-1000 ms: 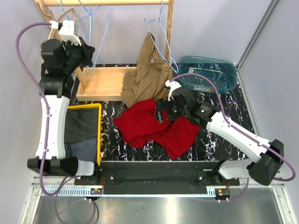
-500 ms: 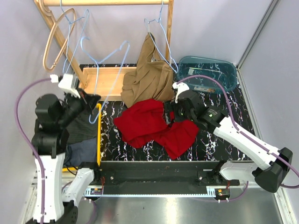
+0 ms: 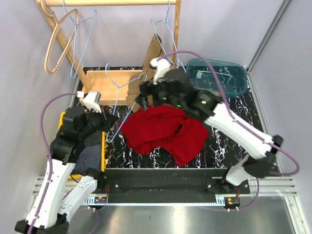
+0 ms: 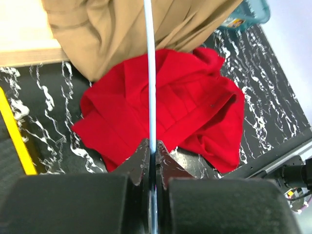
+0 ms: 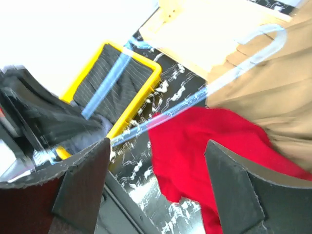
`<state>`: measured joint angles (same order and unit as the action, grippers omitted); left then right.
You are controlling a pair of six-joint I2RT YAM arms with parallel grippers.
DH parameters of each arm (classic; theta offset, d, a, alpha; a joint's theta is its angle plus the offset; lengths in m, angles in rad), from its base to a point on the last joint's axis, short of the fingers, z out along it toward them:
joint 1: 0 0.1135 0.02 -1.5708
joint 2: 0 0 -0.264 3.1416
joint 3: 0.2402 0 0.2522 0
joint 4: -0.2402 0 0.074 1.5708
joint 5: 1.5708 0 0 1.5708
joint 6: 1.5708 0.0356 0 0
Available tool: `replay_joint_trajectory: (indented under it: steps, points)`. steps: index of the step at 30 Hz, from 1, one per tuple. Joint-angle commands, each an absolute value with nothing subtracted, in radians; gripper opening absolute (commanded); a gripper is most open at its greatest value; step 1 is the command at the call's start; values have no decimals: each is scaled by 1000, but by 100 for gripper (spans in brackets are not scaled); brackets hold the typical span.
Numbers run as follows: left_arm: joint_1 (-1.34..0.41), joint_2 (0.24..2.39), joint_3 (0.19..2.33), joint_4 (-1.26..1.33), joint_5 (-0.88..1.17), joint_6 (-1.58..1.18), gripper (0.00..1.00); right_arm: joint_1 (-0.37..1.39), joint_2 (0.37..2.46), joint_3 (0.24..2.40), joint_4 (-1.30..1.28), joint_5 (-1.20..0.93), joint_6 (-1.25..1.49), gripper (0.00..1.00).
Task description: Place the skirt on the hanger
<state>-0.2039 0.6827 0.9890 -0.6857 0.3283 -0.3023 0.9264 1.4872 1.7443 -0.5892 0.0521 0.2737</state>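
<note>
The red skirt [image 3: 163, 129] lies crumpled on the black marbled table; it also shows in the left wrist view [image 4: 170, 107] and the right wrist view [image 5: 209, 146]. My left gripper [image 3: 108, 119] [image 4: 152, 146] is shut on the wire of a light blue hanger [image 3: 117, 86] [image 4: 151, 73] and holds it slanted, just left of the skirt. My right gripper [image 3: 143, 99] [image 5: 156, 180] is wide open and empty. It hovers over the skirt's far left edge, close to the hanger wire [image 5: 170, 112].
A tan garment [image 3: 156, 73] hangs on a wire hanger from the wooden rack [image 3: 112, 87] behind the skirt. More hangers [image 3: 78, 29] hang on the rail. A yellow tray [image 3: 103, 141] of dark clothes is at the left. A teal basin [image 3: 219, 78] is at the back right.
My left arm has brought the blue hanger down from the rail to beside the skirt. My right gripper has risen higher above the skirt and swung back and left toward the hanger.
</note>
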Motion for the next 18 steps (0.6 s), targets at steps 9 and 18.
replay_joint_trajectory:
  steps: [9, 18]
  points:
    - [-468, 640, 927, -546, -156, -460, 0, 1108, 1937, 2199, -563, 486, 193, 90]
    - [-509, 640, 890, -535, -181, -471, 0, 1111, 2141, 2454, -587, 580, 143, 87]
